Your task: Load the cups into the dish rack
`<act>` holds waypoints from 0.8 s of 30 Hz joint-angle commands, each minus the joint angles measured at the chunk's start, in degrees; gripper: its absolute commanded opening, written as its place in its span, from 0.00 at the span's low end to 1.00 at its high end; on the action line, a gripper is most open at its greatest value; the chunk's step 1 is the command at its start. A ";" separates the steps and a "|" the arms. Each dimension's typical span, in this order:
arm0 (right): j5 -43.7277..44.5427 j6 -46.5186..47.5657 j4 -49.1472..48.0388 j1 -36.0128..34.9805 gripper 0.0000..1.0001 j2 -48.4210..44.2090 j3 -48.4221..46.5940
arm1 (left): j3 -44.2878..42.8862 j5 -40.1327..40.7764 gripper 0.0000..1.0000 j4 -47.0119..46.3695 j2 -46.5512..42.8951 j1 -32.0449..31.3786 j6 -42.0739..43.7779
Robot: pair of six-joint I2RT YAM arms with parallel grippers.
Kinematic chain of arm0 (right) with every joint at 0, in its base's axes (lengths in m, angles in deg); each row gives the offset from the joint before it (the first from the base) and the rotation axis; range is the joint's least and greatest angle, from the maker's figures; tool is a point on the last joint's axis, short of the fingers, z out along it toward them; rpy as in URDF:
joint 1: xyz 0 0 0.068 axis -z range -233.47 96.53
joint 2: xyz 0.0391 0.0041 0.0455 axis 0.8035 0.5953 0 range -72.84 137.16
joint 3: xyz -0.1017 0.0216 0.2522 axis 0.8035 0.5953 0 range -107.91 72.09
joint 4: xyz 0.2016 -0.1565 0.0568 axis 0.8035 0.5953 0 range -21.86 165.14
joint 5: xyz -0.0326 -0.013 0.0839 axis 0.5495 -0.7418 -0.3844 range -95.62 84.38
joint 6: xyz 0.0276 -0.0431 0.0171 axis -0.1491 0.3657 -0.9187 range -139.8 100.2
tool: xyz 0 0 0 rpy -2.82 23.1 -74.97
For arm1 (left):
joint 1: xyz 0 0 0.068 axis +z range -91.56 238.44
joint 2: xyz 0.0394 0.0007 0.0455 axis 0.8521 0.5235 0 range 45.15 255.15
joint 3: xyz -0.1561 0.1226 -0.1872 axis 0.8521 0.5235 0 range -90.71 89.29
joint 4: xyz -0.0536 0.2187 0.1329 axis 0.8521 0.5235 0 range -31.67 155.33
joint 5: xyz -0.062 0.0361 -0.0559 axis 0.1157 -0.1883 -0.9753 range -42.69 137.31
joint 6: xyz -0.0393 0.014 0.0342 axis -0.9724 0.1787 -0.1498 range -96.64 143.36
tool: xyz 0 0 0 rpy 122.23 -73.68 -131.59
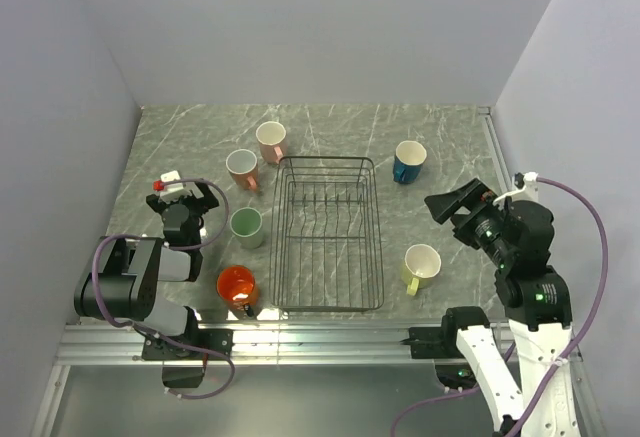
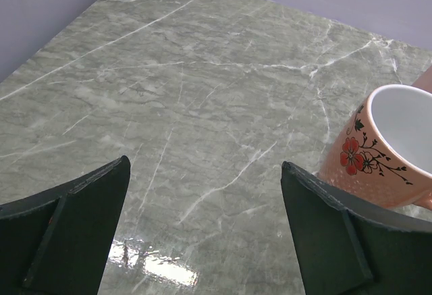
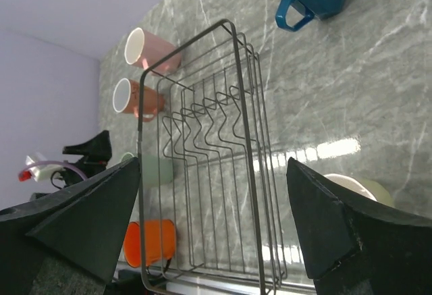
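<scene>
The black wire dish rack (image 1: 328, 235) stands empty mid-table; it also shows in the right wrist view (image 3: 246, 140). Left of it stand a pink cup (image 1: 271, 140), a pink floral cup (image 1: 242, 168), a mint green cup (image 1: 246, 226) and an orange cup (image 1: 237, 284). Right of it stand a blue cup (image 1: 409, 160) and a pale yellow cup (image 1: 421, 266). My left gripper (image 1: 185, 195) is open and empty, left of the floral cup (image 2: 378, 150). My right gripper (image 1: 452, 204) is open and empty, raised between the blue and yellow cups.
Grey walls close the table at the left, back and right. A metal rail (image 1: 320, 342) runs along the near edge by the arm bases. The orange cup sits close to that rail and to the rack's near left corner.
</scene>
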 commanded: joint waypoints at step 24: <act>-6.10 8.19 10.95 -0.44 0.97 20.34 -19.41 | -17.77 -3.88 0.99 32.65 -5.54 1.87 -3.01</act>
